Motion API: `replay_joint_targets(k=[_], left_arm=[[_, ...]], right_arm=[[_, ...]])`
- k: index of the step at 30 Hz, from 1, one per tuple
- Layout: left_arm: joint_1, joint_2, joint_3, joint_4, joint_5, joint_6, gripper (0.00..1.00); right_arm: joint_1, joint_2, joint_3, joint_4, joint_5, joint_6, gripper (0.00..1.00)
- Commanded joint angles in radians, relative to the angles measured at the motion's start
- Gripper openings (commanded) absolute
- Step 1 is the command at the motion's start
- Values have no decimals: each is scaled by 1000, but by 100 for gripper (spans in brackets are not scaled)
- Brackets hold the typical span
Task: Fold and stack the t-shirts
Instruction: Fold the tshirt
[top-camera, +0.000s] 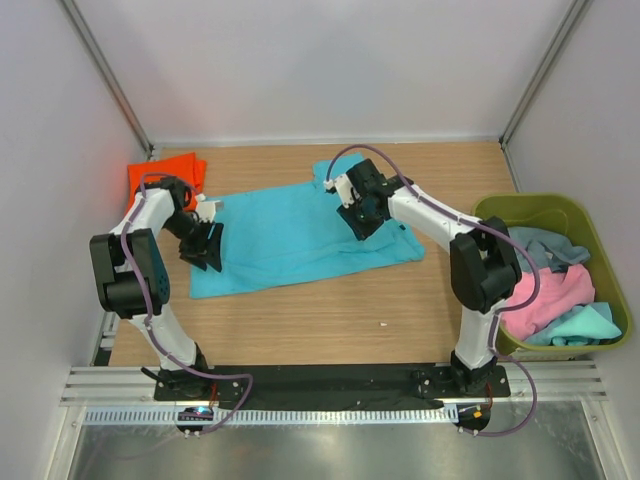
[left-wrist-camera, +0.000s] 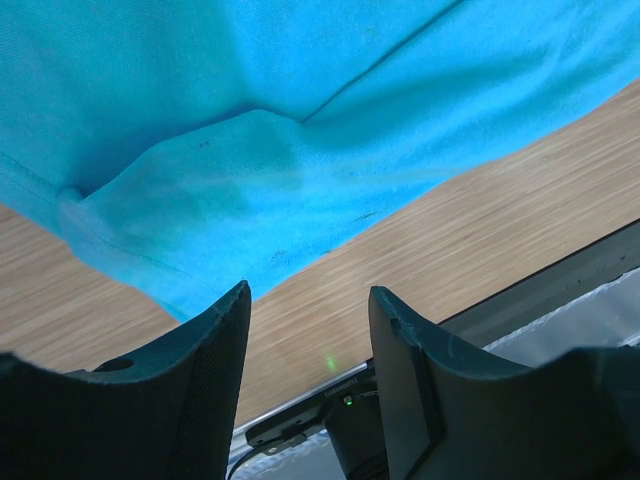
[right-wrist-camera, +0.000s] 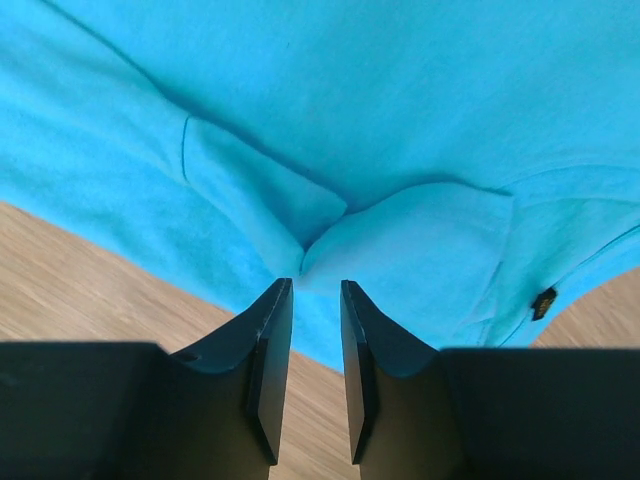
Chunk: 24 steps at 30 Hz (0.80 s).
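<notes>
Folding the turquoise t-shirt (top-camera: 300, 235), spread flat mid-table, should go best if both pincers take matching edge points and lift together. The left pincer (left-wrist-camera: 308, 300) hangs spread and empty just off the shirt's hem, while the right pincer (right-wrist-camera: 312, 290) has its jaws nearly together at a puckered ridge; I cannot tell whether it grips. Bare table (top-camera: 330, 320) in front gives room, with the orange t-shirt (top-camera: 165, 175) near the left arm and the olive bin (top-camera: 525, 199) well apart on the right.

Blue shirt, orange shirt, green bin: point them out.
blue shirt (top-camera: 300, 235), top view, middle of the spread cloth
orange shirt (top-camera: 168, 168), top view, middle of the folded cloth
green bin (top-camera: 530, 200), top view, far rim
</notes>
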Motion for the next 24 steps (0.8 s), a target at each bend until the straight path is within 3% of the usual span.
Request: replay_joint_targets(k=[1, 11, 24], left_arm=[[-2, -8, -8, 13, 28, -7, 52], [-2, -18, -2, -9, 10, 4, 52], [-3, 2, 7, 1, 18, 13, 52]], right_arm=[[0, 26, 106, 49, 33, 1, 32], [-3, 198, 224, 57, 48, -22, 31], [-2, 81, 99, -15, 37, -25, 37]])
